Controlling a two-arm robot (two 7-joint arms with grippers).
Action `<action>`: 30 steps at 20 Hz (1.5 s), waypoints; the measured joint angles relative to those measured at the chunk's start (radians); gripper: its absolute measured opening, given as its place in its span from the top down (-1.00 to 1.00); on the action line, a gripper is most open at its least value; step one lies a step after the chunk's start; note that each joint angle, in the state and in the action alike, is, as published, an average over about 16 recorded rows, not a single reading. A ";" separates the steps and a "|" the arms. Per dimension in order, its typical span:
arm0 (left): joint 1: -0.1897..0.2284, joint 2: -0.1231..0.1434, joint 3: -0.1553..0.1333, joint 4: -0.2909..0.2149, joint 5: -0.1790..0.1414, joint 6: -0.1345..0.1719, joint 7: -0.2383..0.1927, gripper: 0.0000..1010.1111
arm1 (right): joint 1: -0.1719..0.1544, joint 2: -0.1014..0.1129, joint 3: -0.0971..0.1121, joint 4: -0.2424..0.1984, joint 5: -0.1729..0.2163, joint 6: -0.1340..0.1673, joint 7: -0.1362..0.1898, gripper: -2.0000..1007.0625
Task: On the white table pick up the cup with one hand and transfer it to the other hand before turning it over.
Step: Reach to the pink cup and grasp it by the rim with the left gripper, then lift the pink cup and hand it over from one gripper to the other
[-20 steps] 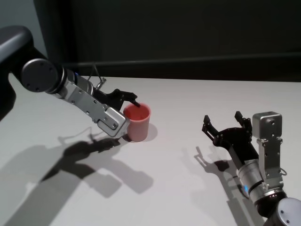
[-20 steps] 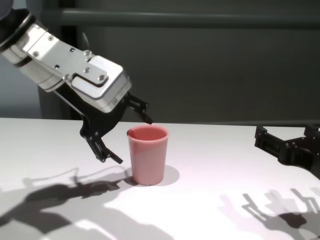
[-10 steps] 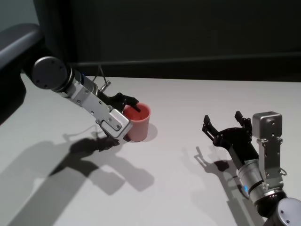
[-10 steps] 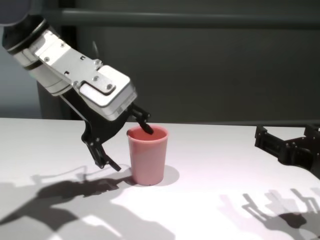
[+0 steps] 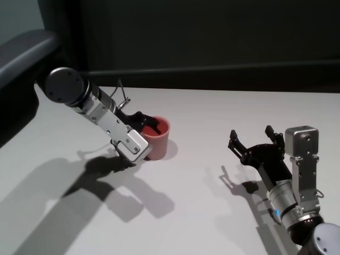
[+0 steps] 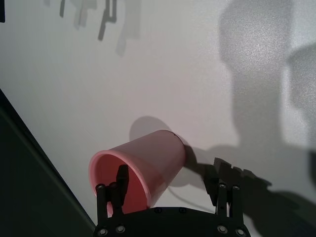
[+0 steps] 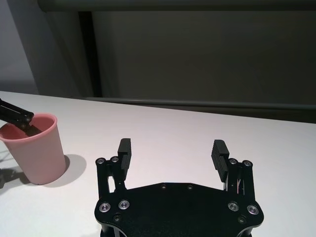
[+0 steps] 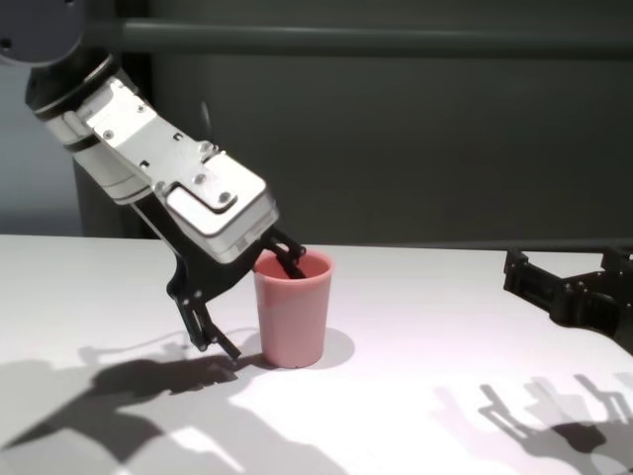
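The salmon-pink cup stands upright on the white table, left of centre. My left gripper is open and straddles the cup's near wall: one finger is inside the rim, the other is outside, close to the table. The left wrist view shows the cup's wall between the two fingers. My right gripper is open and empty, hovering low over the table well to the right of the cup. Its wrist view shows the cup farther off.
A dark wall and a rail run behind the table's far edge. The arms cast strong shadows on the tabletop in front of the cup.
My left gripper has come down and a little closer to the cup, so its inner finger sits deeper inside the rim. The cup and the right arm have not moved.
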 joint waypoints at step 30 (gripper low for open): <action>0.022 0.036 0.041 -0.037 -0.089 0.022 0.027 0.66 | 0.000 0.000 0.000 0.000 0.000 0.000 0.000 -0.99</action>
